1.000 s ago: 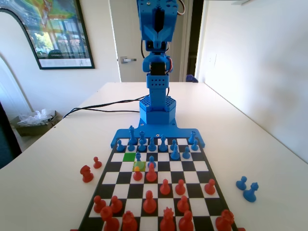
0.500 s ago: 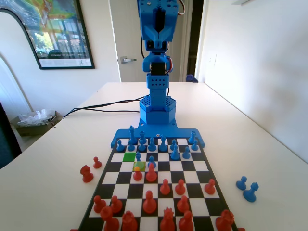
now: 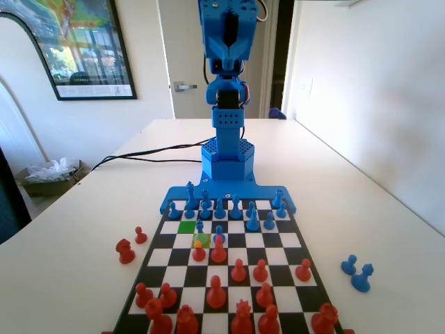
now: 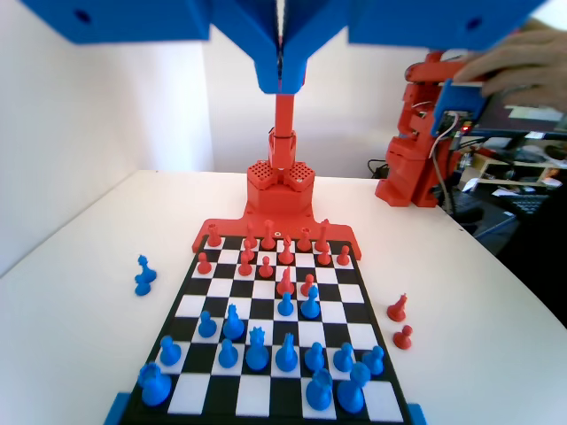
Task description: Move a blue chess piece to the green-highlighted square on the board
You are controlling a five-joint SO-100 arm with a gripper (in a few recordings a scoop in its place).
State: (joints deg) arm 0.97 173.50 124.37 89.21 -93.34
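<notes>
Wrist view has the gripper [image 4: 282,75] raised high above the board [image 4: 266,397], its two jaws pressed together with nothing between them. Far below it, in the fixed view, the blue chess piece [image 3: 199,227] stands just beside the green-highlighted square [image 3: 185,226]. I judge the approach not yet begun: the next move calls for spreading the jaws and descending over that pawn's head.

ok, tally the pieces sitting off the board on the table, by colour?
Red plastic chess pieces on the white table: 2
Blue plastic chess pieces on the table: 2
Total: 4
</notes>
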